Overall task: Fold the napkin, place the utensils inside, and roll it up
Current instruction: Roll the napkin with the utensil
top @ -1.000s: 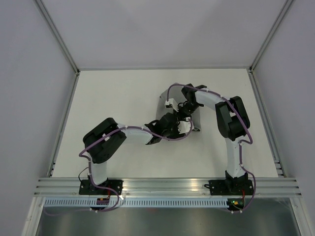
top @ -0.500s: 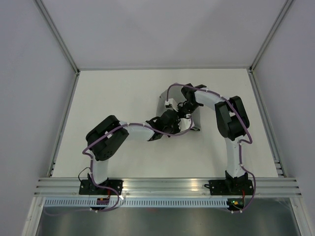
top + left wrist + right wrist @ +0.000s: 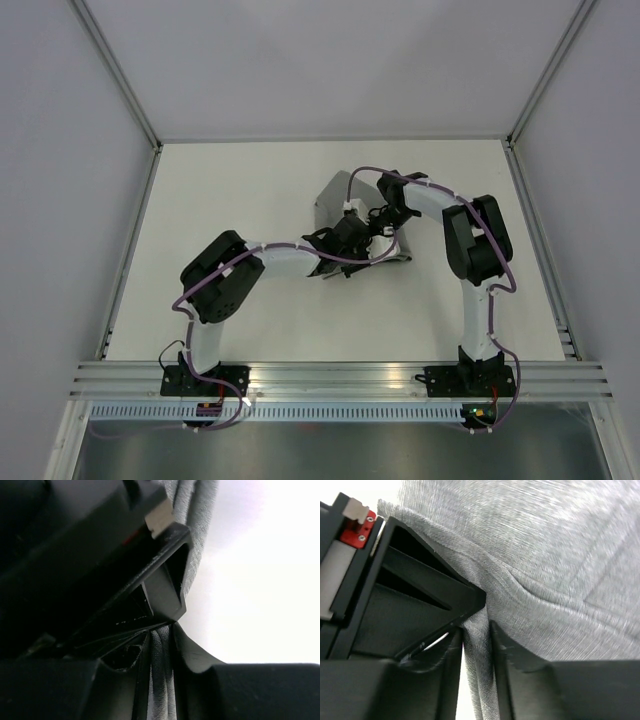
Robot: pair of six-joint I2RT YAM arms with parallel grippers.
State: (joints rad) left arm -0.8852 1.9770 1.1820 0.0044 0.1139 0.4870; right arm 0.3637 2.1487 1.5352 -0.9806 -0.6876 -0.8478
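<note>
The grey napkin [image 3: 335, 195] lies bunched at mid-table, and both grippers meet at its near edge. My left gripper [image 3: 349, 243] is shut on a thin upright fold of the napkin [image 3: 161, 675], pinched between its jaws [image 3: 161, 636]. My right gripper [image 3: 379, 226] stands around the same ridge of cloth [image 3: 545, 555]. Its jaws [image 3: 477, 630] are slightly apart, with a sliver of light beside the fold, so it is open. Each wrist view shows a black finger of the other arm [image 3: 165, 580] [image 3: 427, 587] close alongside. The utensils are hidden.
The white table [image 3: 230, 200] is walled by pale panels left, right and behind. An aluminium rail [image 3: 340, 375] with both arm bases runs along the near edge. The two forearms cross the middle close together.
My left gripper moved slightly right at the napkin and closed on its fold. My right gripper's jaws loosened from their tight grip. The napkin's far-left part now shows more.
</note>
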